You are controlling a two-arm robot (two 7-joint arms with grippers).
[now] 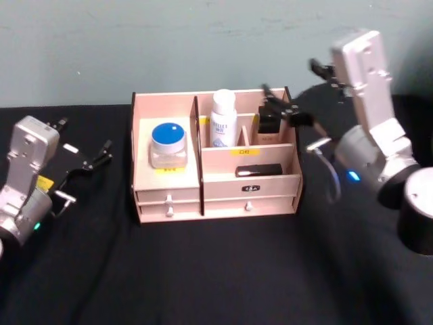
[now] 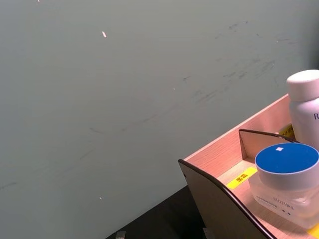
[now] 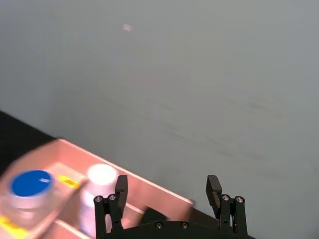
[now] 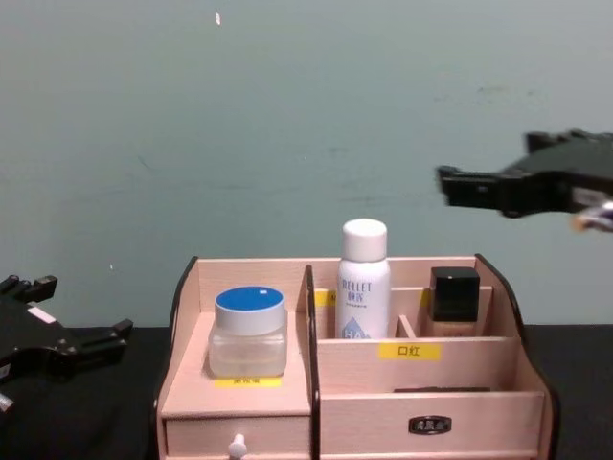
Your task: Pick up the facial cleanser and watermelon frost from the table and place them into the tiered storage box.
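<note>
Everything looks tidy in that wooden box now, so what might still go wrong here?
The right gripper hangs open above the tiered storage box, near the black-capped bottle in the back right compartment. Dropping or swinging low, it might clip that bottle or the tall white bottle beside it, which looks easy to topple. The left gripper rests left of the box, clear of it.

this looks like a robot test bench in a lab or studio, not a home. a black cloth [image 1: 216, 271] covers the table, and a plain, scuffed grey-green wall [image 4: 287, 125] stands close behind it with no furniture or decoration. the only household touch is a staged one: a pale-wood tiered storage box [image 1: 169, 193] with yellow labels, holding a blue-lidded jar [image 1: 168, 143], a white bottle [image 1: 222, 120] and a black-capped item [image 4: 453, 293].
</note>
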